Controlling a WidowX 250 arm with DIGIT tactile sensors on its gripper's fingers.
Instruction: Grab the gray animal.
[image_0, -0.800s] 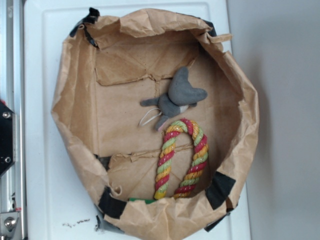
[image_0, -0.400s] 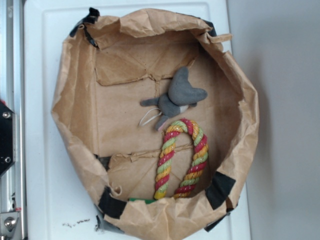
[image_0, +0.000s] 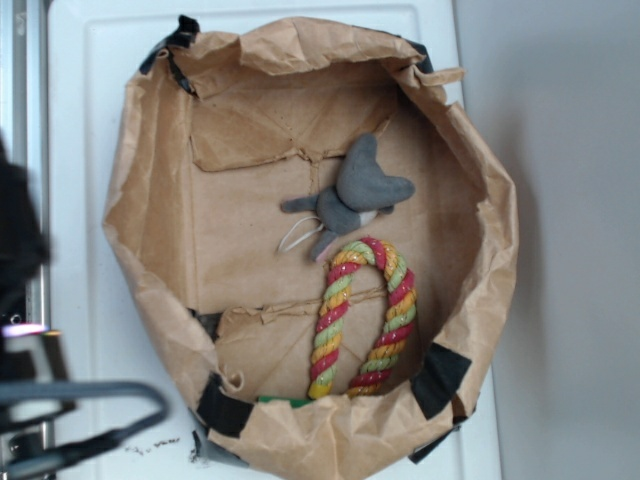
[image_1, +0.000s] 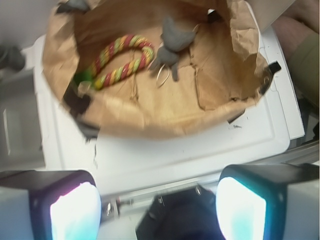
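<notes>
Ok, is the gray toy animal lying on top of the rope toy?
No, the gray toy animal lies on the bag's paper floor just above the bend of the rope toy, beside it rather than on it.

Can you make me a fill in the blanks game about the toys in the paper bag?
1. The gray animal lies inside the brown paper ____.
2. The rope toy is red, yellow and ____.
3. The gripper is open and holds ____.
4. The bag sits on a ____ tray.

Missing words: bag; green; nothing; white.
</notes>
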